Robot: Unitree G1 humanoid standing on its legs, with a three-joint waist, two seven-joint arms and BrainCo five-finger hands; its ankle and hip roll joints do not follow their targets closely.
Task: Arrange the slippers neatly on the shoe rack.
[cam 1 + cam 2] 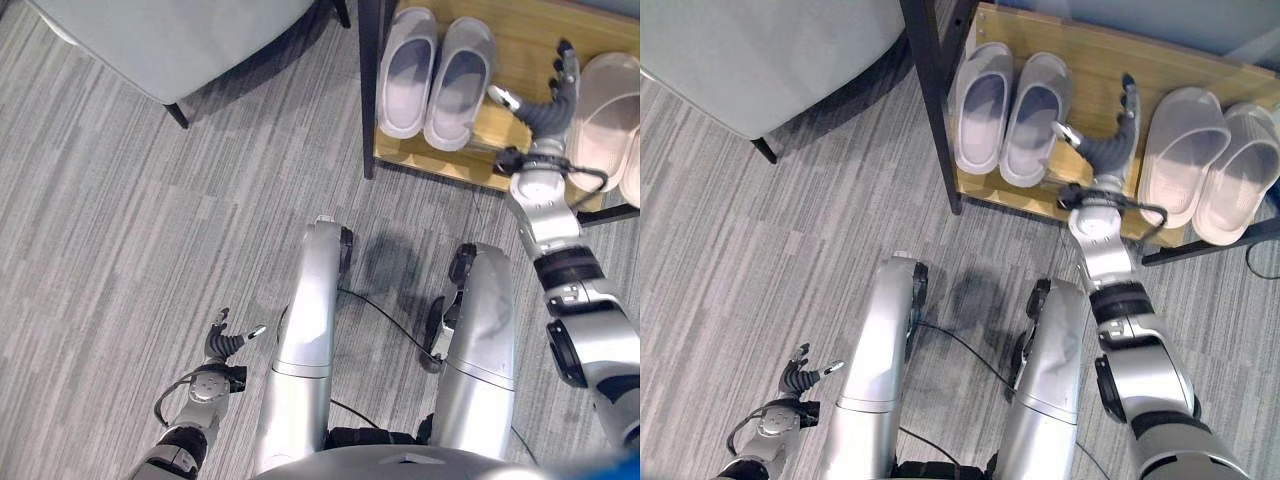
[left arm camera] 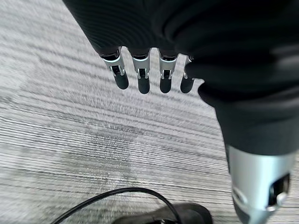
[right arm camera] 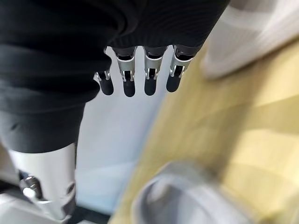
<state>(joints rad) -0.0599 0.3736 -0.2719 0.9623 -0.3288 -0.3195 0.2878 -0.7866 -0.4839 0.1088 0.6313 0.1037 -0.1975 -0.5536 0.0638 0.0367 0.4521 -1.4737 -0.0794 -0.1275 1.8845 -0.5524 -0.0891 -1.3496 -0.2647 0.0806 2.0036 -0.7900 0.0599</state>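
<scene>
Light wooden shoe rack shelf (image 1: 1100, 60): smooth, matt, on black metal frame (image 1: 932, 100). Pale grey slippers (image 1: 1008, 105) and beige slippers (image 1: 1205, 160): smooth matt foam-like plastic. Grey striped carpet floor (image 1: 120, 240): rough, fibrous.

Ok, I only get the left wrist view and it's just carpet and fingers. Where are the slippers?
Observer: Two pairs sit on the wooden shoe rack: a grey pair and a beige pair.
Operator: Is the other robot hand holding one?
Observer: No. The right robot hand is over the bare shelf between the pairs, fingers straight, holding nothing.
Operator: And my robot hand?
Observer: The left robot hand hangs open over the carpet, well away from the rack.
</scene>
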